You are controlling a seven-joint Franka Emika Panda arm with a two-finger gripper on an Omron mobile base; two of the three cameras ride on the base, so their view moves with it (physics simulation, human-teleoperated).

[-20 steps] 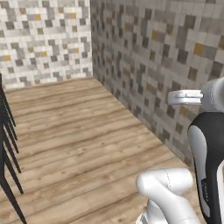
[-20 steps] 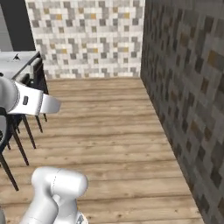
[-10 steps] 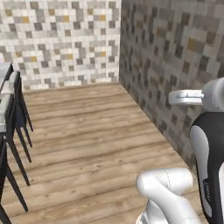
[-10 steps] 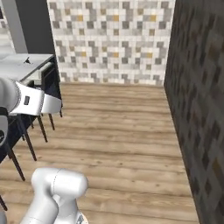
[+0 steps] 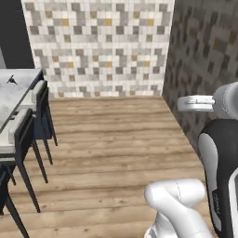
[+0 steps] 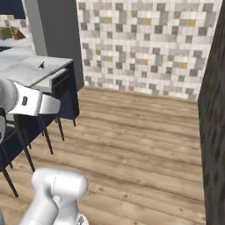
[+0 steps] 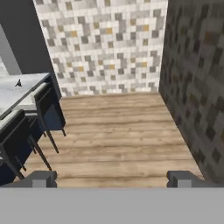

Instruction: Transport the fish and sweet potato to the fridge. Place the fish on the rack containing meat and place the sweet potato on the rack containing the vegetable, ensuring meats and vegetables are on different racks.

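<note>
Wood floor (image 5: 111,153) ahead, mosaic wall (image 5: 100,46) far, dark stone wall (image 6: 215,132) right, table (image 7: 19,89) with chairs (image 5: 18,148) left. Claw (image 7: 111,178) wide, holding nothing. Fish, sweet potato, fridge nowhere visible; no containers either. Risk: base clipping chairs while driving.

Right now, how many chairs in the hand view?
2, both at the counter: far chair, near chair beside it. More may be hidden off-frame.
</note>
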